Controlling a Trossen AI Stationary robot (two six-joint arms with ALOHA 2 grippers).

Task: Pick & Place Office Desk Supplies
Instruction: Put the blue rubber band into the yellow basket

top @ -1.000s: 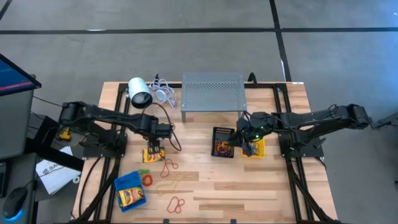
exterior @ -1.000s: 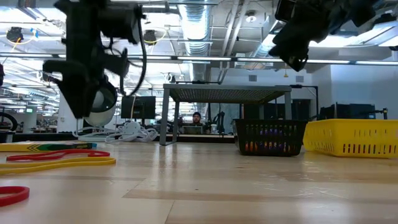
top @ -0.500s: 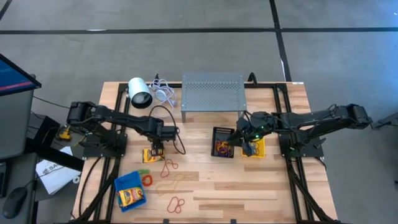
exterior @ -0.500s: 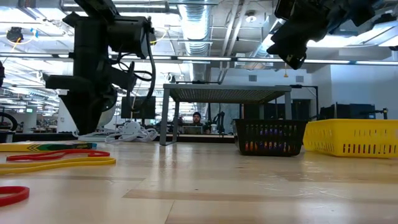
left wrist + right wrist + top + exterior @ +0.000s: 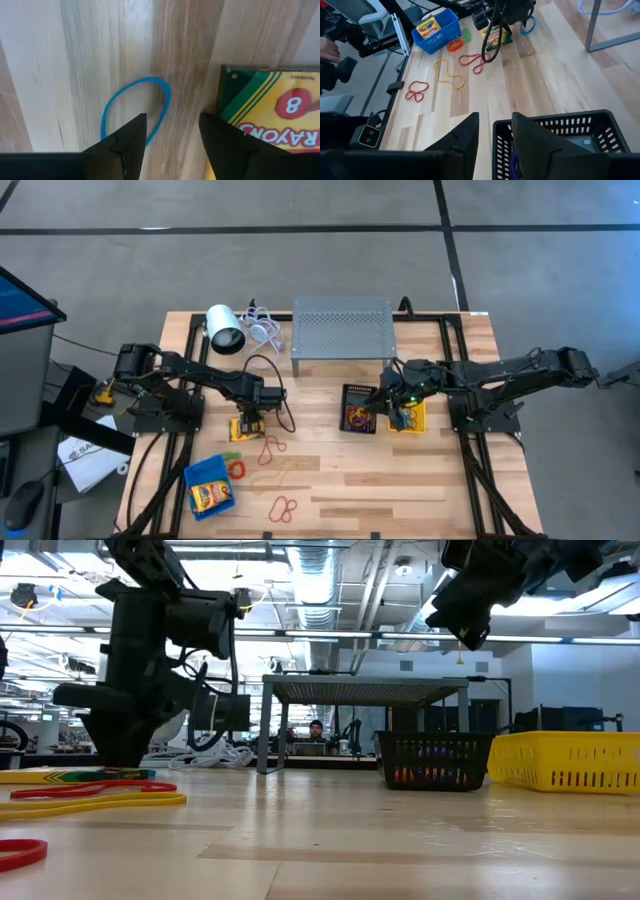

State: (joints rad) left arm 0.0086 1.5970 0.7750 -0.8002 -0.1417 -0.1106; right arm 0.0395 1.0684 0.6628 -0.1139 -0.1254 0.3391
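Observation:
My left gripper point(image 5: 172, 142) points down, open, low over the wood. One finger stands over a pale blue rubber band point(image 5: 131, 112), the other over the corner of a yellow crayon box point(image 5: 272, 107) lying flat; whether either touches, I cannot tell. In the high view this gripper point(image 5: 250, 418) covers part of that box point(image 5: 246, 430). My right gripper point(image 5: 495, 132) hangs open above the black bin point(image 5: 358, 408), which holds coloured bands. The yellow bin point(image 5: 412, 418) stands beside it. A blue bin point(image 5: 210, 485) near the front left holds another crayon box.
Red bands point(image 5: 272, 447), an orange band point(image 5: 237, 470), a yellow band point(image 5: 275, 476) and another red band point(image 5: 286, 507) lie loose near the front. At the back stand a grey perforated stand point(image 5: 342, 328) and a white cylinder point(image 5: 225, 330) with its cable.
My left gripper has sunk toward the table beside the crayon box, from well above it to just over the wood, its fingers staying apart. The right arm has kept still.

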